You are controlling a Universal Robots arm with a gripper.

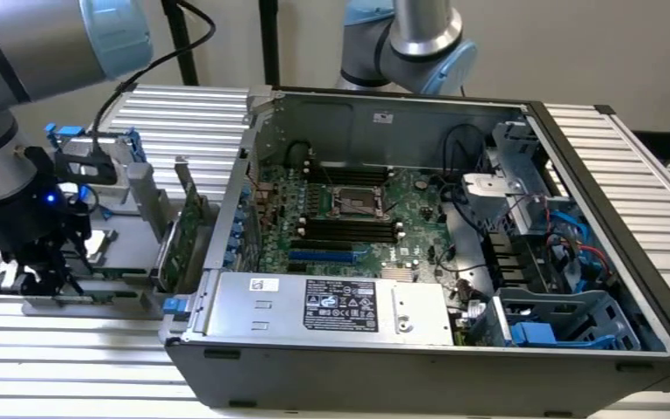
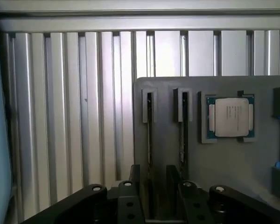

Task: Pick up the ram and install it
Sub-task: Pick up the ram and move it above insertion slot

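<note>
In the exterior view, the gripper [image 1: 42,278] hangs low over a grey holder [image 1: 119,262] on the ribbed table [image 1: 79,358], to the exterior view's left of the open computer case [image 1: 428,113]. A green expansion card [image 1: 186,231] stands between holder and case. Black memory slots [image 1: 347,229] lie on the motherboard inside.

In the wrist view, the ram [image 2: 149,135] stands on edge in a slot of the holder. The gripper's fingers [image 2: 136,181] are spread apart, with the ram's end between them. A second stick [image 2: 183,133] sits in the neighbouring slot, and a silver processor [image 2: 232,116] lies just beyond it.
</note>
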